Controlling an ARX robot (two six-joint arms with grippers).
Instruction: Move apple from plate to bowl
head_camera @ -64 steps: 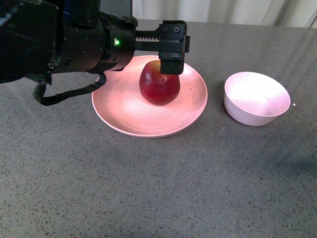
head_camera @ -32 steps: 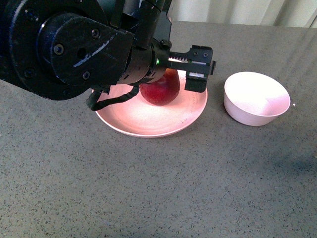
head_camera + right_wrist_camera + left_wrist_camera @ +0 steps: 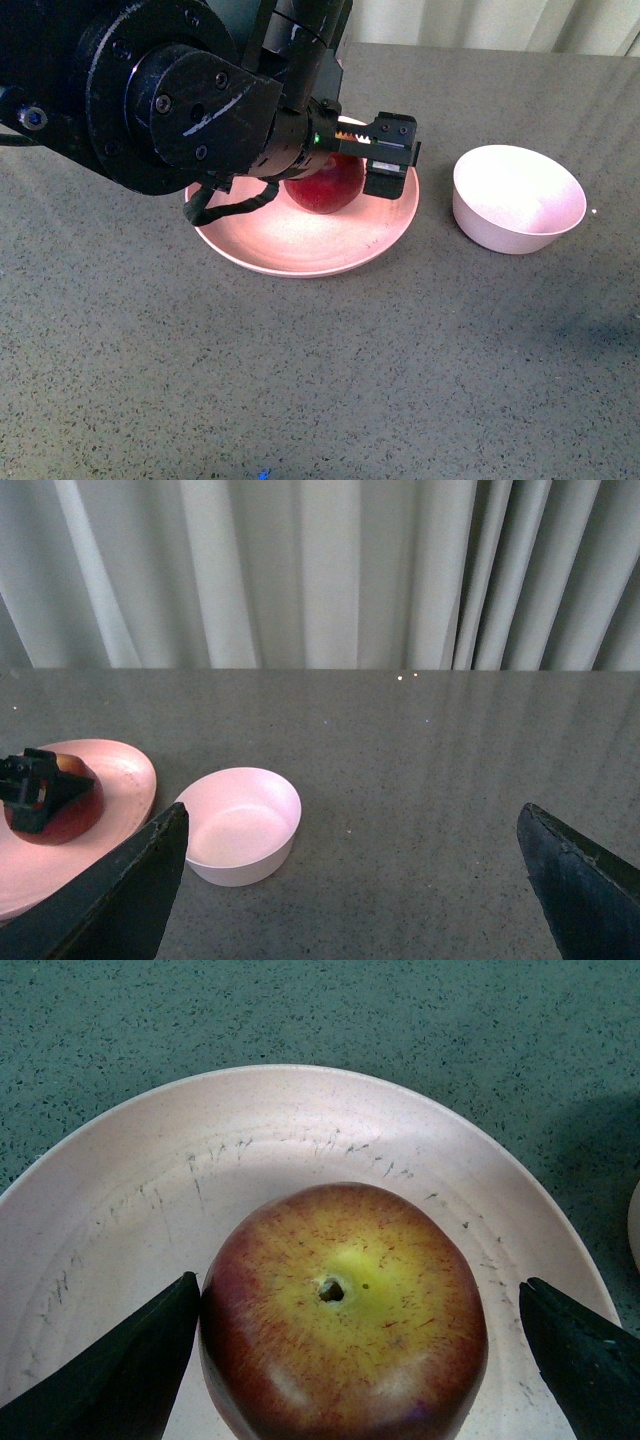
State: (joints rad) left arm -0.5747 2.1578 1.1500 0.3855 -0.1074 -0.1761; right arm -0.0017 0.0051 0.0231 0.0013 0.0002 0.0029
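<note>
The grey speckled table [image 3: 300, 400] carries everything. On it the pink plate [image 3: 250, 240] is my landmark. The bowl [image 3: 518, 200] stands to the right of the plate, near it but not touching, with nothing in it. The apple [image 3: 325, 190] sits upright on the plate, roughly at its middle, stem dip up. I judge it firm, fairly heavy, smooth-skinned and round, so it could roll or slip. I'd pinch it level across its widest girth, not near the crown. The left gripper [image 3: 358, 1285] straddles it over the plate, released: one finger [image 3: 130, 1360] touches the apple's side, the other stands clear. The right gripper [image 3: 350, 815], away from the plate on the bowl's side, gapes wide, holding nothing.
</note>
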